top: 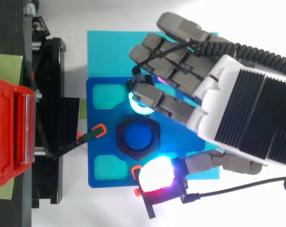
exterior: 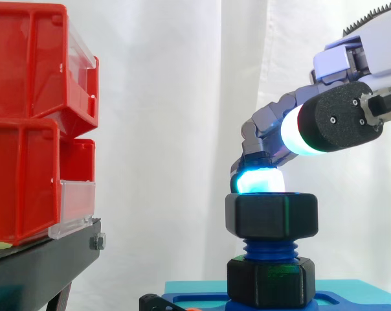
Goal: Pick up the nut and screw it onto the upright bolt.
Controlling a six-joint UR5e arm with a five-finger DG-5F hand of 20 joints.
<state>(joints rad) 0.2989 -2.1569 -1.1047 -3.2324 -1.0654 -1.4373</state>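
White curtain is seen behind a black nut (exterior: 271, 216) seated atop the upright bolt (exterior: 270, 248). The hand (top: 237, 113) is slack, grasping nothing: one fingertip (exterior: 259, 180) is rested on the nut's rim, the thumb (exterior: 299, 133) raised clear. Screwing down is judged the step; a firm pinch is needed. Red bins (exterior: 27, 129) are set well apart.

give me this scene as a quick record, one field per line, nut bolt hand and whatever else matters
nut: black hex, seated level on the bolt's upper thread
bolt: blue, upright, thread showing below the nut
lower hex: black, at the bolt's foot, apart from the nut
base: blue plate under the bolt
hand: close over the nut
bins: red, stacked on a black stand, left in the side view
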